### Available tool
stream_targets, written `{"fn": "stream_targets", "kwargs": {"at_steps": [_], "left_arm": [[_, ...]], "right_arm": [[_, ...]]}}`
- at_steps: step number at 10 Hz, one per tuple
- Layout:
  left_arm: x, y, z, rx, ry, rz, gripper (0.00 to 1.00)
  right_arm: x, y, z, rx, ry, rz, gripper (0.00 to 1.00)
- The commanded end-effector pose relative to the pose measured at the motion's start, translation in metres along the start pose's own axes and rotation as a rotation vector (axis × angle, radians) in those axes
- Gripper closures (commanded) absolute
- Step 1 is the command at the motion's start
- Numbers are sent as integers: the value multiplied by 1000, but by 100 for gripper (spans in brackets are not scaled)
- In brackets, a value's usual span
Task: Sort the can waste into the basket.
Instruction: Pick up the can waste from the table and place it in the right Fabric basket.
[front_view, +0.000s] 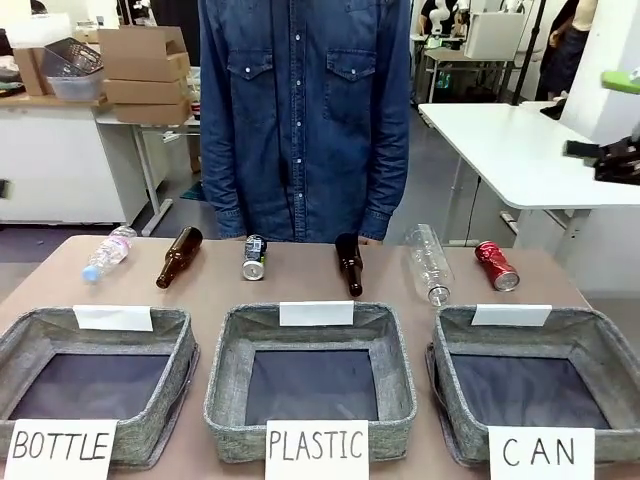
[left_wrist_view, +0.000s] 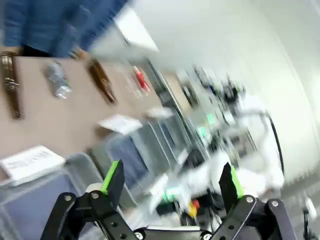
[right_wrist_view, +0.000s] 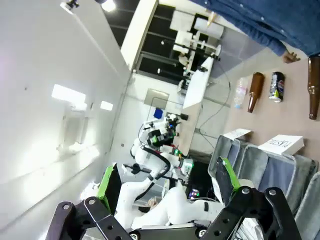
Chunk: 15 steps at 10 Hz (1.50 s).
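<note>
Since the left wrist view is blurred, detail there is thin: left gripper (left_wrist_view: 171, 185) has its jaws wide apart, with nothing between the green pads (left_wrist_view: 112, 180). Right gripper (right_wrist_view: 167, 184) is the same, spread wide and empty, and is seen sharply in its own view. Neither touches anything.

Front view, outward from there:
- Three grey baskets stand in a row along the near edge of the table (front_view: 300, 285). BOTTLE basket (front_view: 40, 325) is at 8 o'clock in the frame, PLASTIC basket (front_view: 225, 370) at 6 and CAN basket (front_view: 600, 335) at 4.
- CAN basket holds only its dark lining. Its white tag (front_view: 511, 315) is on the far rim and the CAN sign (front_view: 540, 452) is on the near side.
- Red can (front_view: 496, 265) lies on its side at 12 o'clock from the CAN basket, just beyond the rim and not touching it.
- Black can (front_view: 254, 257) lies at 11 o'clock from the PLASTIC basket, well apart from the CAN basket.
- Also in that far row are the brown bottles (front_view: 179, 256) (front_view: 349, 263) and the clear bottles (front_view: 108, 252) (front_view: 428, 262), all lying down. One brown and one clear bottle lie between the two cans.
- A person (front_view: 305, 120) in a denim shirt stands at 12 o'clock, behind the table.
</note>
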<state>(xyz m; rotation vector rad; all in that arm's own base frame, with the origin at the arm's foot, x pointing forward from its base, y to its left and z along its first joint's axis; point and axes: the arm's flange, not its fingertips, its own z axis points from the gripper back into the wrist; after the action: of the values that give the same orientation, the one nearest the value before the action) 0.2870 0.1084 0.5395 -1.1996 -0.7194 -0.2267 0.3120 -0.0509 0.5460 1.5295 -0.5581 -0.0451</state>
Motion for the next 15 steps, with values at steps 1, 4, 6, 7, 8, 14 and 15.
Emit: {"fn": "stream_targets", "kwargs": {"at_steps": [1, 4, 6, 7, 8, 14, 15], "left_arm": [[-9, -4, -27, -98, 133, -41, 0], [-9, -4, -27, -98, 133, -41, 0], [-12, -5, -31, -89, 136, -13, 0], [1, -9, -40, 103, 160, -77, 0], [26, 3, -58, 118, 280, -24, 0], [45, 37, -54, -13, 358, 42, 0], [36, 35, -41, -102, 376, -18, 0]], "right_arm": [[-6, 15, 6, -17, 45, 85, 0], [-6, 15, 6, -17, 45, 85, 0], [-6, 15, 6, -17, 45, 85, 0], [-6, 15, 6, -17, 45, 85, 0], [-6, 15, 6, -17, 45, 85, 0], [-6, 15, 6, -17, 45, 85, 0], [-6, 15, 6, -17, 45, 85, 0]]}}
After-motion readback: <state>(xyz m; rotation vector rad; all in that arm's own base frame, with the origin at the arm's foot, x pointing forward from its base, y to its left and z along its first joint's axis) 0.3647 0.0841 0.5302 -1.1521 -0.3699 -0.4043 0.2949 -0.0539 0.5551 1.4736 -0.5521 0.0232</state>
